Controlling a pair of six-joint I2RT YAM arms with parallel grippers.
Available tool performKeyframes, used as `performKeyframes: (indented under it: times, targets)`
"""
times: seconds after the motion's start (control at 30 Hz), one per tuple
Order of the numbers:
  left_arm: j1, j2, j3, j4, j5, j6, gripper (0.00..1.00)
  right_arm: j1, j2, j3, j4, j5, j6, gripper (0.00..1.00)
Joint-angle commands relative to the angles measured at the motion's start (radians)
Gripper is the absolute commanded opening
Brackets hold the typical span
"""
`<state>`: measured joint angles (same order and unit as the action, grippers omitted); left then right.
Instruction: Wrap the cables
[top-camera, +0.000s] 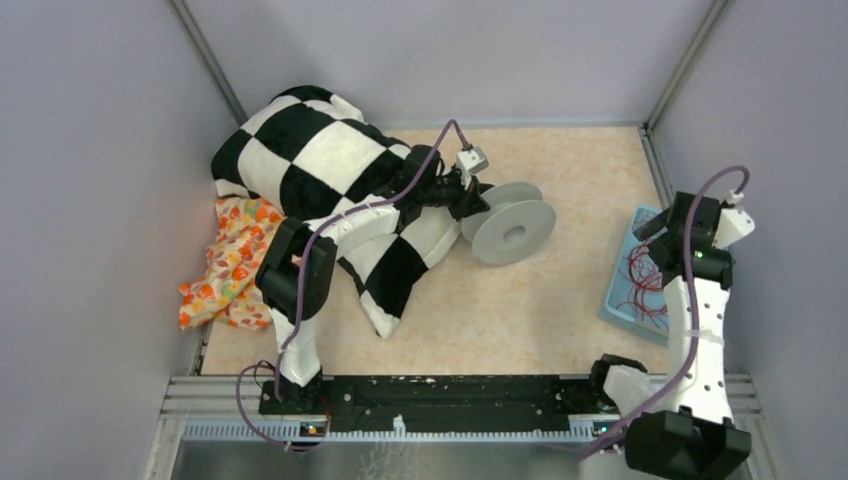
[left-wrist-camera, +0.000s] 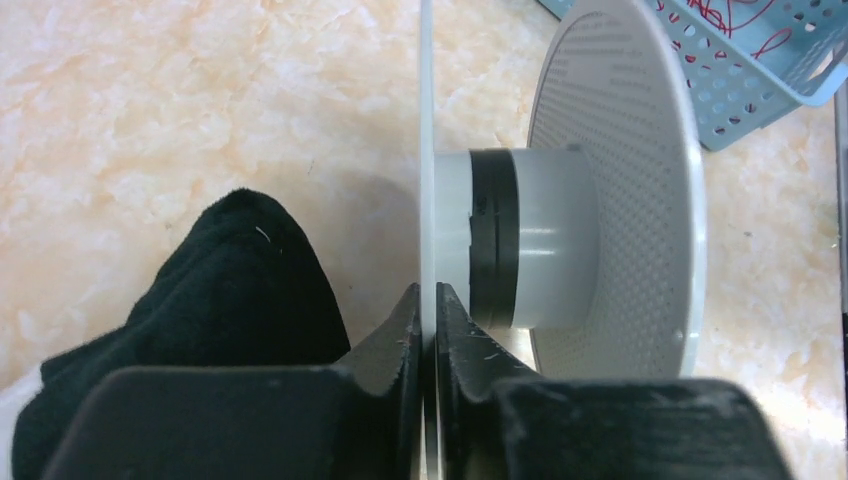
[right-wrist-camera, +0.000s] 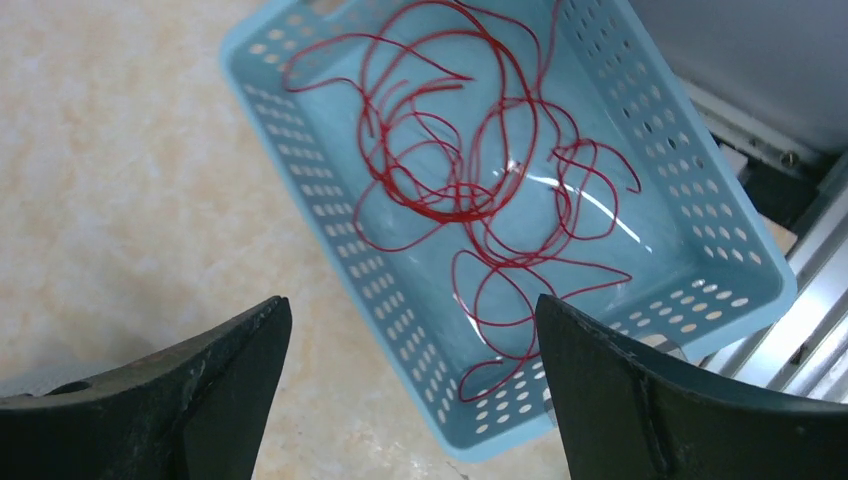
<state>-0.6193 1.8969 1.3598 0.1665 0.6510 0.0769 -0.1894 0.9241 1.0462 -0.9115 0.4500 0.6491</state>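
The cables (right-wrist-camera: 452, 175) are thin dark-red wires lying in a loose tangle inside a light-blue perforated basket (right-wrist-camera: 335, 245) at the table's right edge (top-camera: 622, 292). My right gripper (right-wrist-camera: 410, 300) hovers open above the basket, nothing between its fingers; from above it (top-camera: 655, 232) sits over the cables (top-camera: 645, 285). A white spool (top-camera: 512, 226) with two round flanges lies on its side mid-table. My left gripper (left-wrist-camera: 427, 292) is shut on the thin edge of the spool's far flange; the hub (left-wrist-camera: 545, 250) carries a black band.
A black-and-white checkered cloth (top-camera: 330, 170) lies bunched at the back left, partly under the left arm, and its black corner (left-wrist-camera: 240, 280) lies beside the left fingers. An orange floral cloth (top-camera: 225, 265) is at the left edge. Grey walls enclose the table; a metal rail (top-camera: 460, 400) runs along the front.
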Motion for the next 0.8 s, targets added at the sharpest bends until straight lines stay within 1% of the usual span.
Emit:
performKeyframes:
  times: [0.0, 0.07, 0.1, 0.17, 0.27, 0.33, 0.47, 0.53, 0.6, 0.67, 0.77]
  targets:
    - [-0.004, 0.026, 0.105, -0.034, 0.102, 0.062, 0.17, -0.199, 0.001, -0.124, 0.171, -0.241, -0.017, 0.86]
    - [-0.003, 0.026, 0.102, -0.039, 0.094, 0.066, 0.26, -0.238, -0.012, -0.209, 0.255, -0.301, 0.001, 0.75]
    - [-0.003, 0.023, 0.092, -0.027, 0.089, 0.066, 0.32, -0.241, -0.013, -0.236, 0.295, -0.318, 0.005, 0.72]
    - [-0.002, 0.023, 0.084, -0.01, 0.08, 0.061, 0.41, -0.242, 0.017, -0.254, 0.334, -0.338, 0.009, 0.68]
    - [-0.002, 0.029, 0.099, -0.008, 0.087, 0.037, 0.48, -0.243, 0.089, -0.232, 0.338, -0.359, 0.006, 0.64]
    - [-0.003, 0.025, 0.111, 0.009, 0.107, 0.003, 0.5, -0.244, 0.111, -0.225, 0.337, -0.352, 0.003, 0.65]
    - [-0.003, 0.008, 0.127, 0.045, 0.108, -0.068, 0.53, -0.243, 0.135, -0.205, 0.286, -0.288, 0.005, 0.71]
    - [-0.003, -0.003, 0.133, 0.047, 0.095, -0.074, 0.54, -0.243, 0.138, -0.192, 0.256, -0.236, 0.007, 0.78]
    - [-0.002, -0.019, 0.134, 0.042, 0.075, -0.073, 0.55, -0.243, 0.133, -0.177, 0.227, -0.189, 0.007, 0.83]
    - [-0.002, -0.036, 0.135, 0.027, 0.045, -0.057, 0.56, -0.243, 0.115, -0.156, 0.186, -0.119, 0.019, 0.87]
    - [0.002, -0.062, 0.145, 0.011, -0.002, -0.046, 0.62, -0.243, 0.069, -0.148, 0.168, -0.029, 0.022, 0.9]
